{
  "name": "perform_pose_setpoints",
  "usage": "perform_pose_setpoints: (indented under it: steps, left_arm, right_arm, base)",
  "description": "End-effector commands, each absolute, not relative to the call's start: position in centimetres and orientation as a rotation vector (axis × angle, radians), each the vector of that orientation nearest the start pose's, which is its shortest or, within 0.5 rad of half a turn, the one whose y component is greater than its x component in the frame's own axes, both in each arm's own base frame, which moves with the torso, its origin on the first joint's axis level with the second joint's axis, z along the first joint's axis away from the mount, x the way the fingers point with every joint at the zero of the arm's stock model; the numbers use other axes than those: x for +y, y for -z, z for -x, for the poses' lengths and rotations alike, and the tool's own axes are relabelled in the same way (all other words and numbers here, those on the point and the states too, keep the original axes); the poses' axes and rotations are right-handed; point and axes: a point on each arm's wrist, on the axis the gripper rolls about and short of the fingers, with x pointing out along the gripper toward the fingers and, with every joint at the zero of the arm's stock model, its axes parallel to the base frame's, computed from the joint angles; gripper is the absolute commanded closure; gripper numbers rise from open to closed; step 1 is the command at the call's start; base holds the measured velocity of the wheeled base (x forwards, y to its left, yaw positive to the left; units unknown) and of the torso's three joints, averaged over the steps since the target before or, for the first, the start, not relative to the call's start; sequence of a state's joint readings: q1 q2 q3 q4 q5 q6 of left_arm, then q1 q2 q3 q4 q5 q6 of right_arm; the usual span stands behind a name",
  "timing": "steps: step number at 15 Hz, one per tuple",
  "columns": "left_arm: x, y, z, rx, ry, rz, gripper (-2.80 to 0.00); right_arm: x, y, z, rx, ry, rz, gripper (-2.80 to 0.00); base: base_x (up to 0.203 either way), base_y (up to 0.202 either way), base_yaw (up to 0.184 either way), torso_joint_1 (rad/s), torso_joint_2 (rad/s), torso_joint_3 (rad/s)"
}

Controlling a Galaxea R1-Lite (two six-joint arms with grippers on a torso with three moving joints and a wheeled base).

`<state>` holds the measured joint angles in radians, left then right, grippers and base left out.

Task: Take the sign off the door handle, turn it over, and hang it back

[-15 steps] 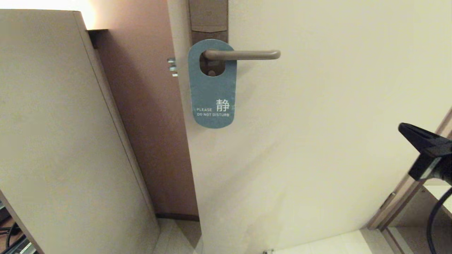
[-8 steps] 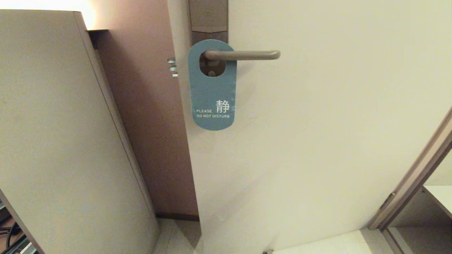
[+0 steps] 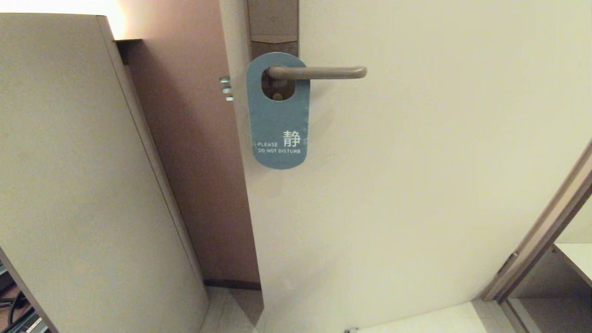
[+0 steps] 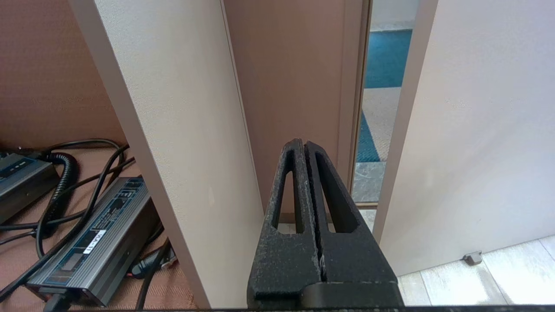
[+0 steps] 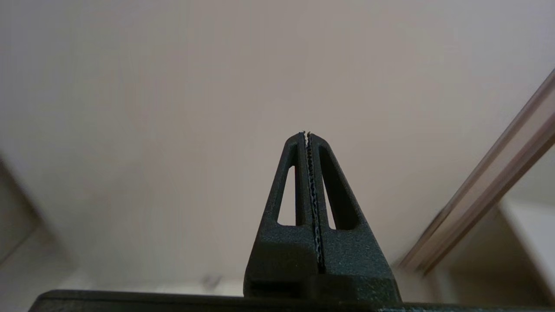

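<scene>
The right gripper (image 5: 306, 134), visible at the right edge of the head view one second earlier, is no longer in that view; the sign (image 3: 279, 121) and the door handle (image 3: 317, 72) are in the same position as before. The sign hangs by its oval hole on the door handle, teal "DO NOT DISTURB" face outward, flat against the door (image 3: 416, 185). The plate behind the handle is cut off at the top edge and partly covered by the sign. Right gripper: jaws together, empty, facing the blurred door surface. Left gripper (image 4: 304, 143): jaws together, empty, low beside a panel (image 4: 182, 130), near power bricks (image 4: 95, 238) and cables.
</scene>
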<state>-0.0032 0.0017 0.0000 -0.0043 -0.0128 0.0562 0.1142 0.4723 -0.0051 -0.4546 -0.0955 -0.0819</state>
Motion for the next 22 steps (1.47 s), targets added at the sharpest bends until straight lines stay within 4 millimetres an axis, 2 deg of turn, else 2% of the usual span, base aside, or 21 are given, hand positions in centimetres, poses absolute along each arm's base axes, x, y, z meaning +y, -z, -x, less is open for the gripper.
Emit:
perform_pose_setpoints:
  steps: [1,4,9,13,16,22]
  left_arm:
    - [0.0,-7.6,2.3,-0.004,0.015,-0.057,0.00]
    - [0.0,-7.6,2.3,-0.004,0.015,-0.057,0.00]
    - [0.0,-7.6,2.3,-0.004,0.017,-0.057,0.00]
    - [0.0,-7.6,2.3,-0.004,0.015,-0.057,0.00]
    - [0.0,-7.6,2.3,-0.004,0.017,-0.057,0.00]
    - [0.0,-7.6,2.3,-0.004,0.015,-0.057,0.00]
  right_arm:
    - [-0.1,-11.3,-1.2,0.025,-0.015,0.067,0.00]
    - [-0.1,-9.3,0.1,0.109,-0.031,0.053,0.00]
    - [0.0,-7.9,1.2,0.121,-0.021,0.011,0.00]
    - [0.0,-7.7,1.6,0.097,-0.008,-0.014,0.00]
    - [0.0,-7.5,2.2,0.006,-0.008,-0.018,0.00]
    - [0.0,-7.5,2.3,0.002,-0.006,-0.023,0.00]
  base:
    - [0.000,0.000,0.000,0.000,0.00,0.000]
    - [0.000,0.000,0.000,0.000,0.00,0.000]
    - [0.000,0.000,0.000,0.000,0.00,0.000]
    - [0.000,0.000,0.000,0.000,0.00,0.000]
    - [0.000,0.000,0.000,0.000,0.00,0.000]
    - [0.000,0.000,0.000,0.000,0.00,0.000]
